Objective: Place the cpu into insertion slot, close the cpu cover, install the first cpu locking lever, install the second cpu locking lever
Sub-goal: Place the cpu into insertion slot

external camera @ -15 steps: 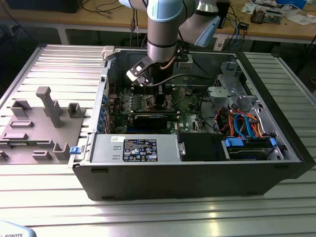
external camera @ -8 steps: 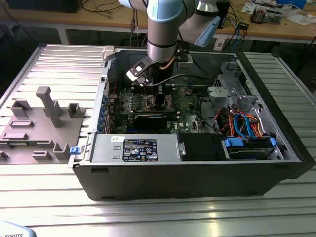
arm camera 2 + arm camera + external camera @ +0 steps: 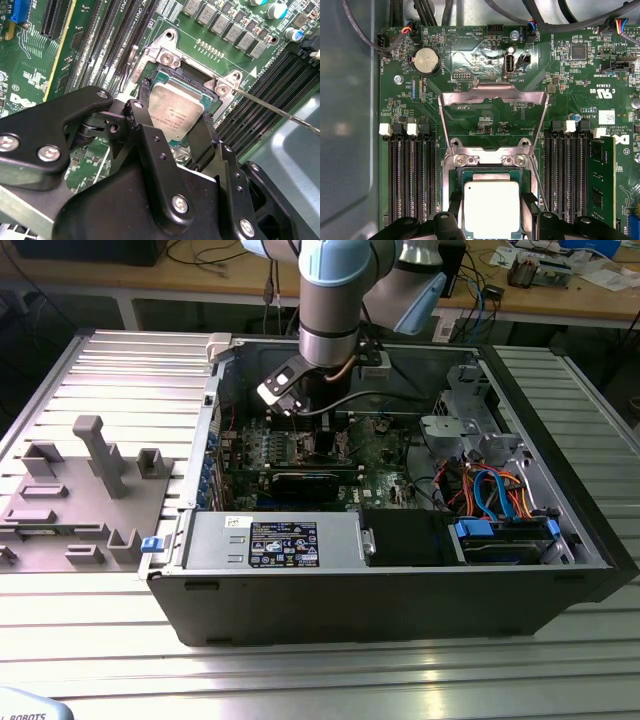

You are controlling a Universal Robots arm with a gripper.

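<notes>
Inside an open computer case (image 3: pixel 400 600), the pincer (image 3: pixel 174 111) pinches the cpu (image 3: pixel 491 205) by two opposite edges, at or just above the insertion slot (image 3: pixel 181 76). The cpu cover (image 3: pixel 492 95) stands open. This looks like step one; seating needs the chip level and square.

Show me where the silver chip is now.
In both wrist views the cpu is at the insertion slot, held in the gripper, between the memory slots, beside the open cpu cover.

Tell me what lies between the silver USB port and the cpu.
The cpu cover, swung open, lies between the silver USB port and the cpu, bare board showing through its cut-out; seen in the first wrist view.
</notes>
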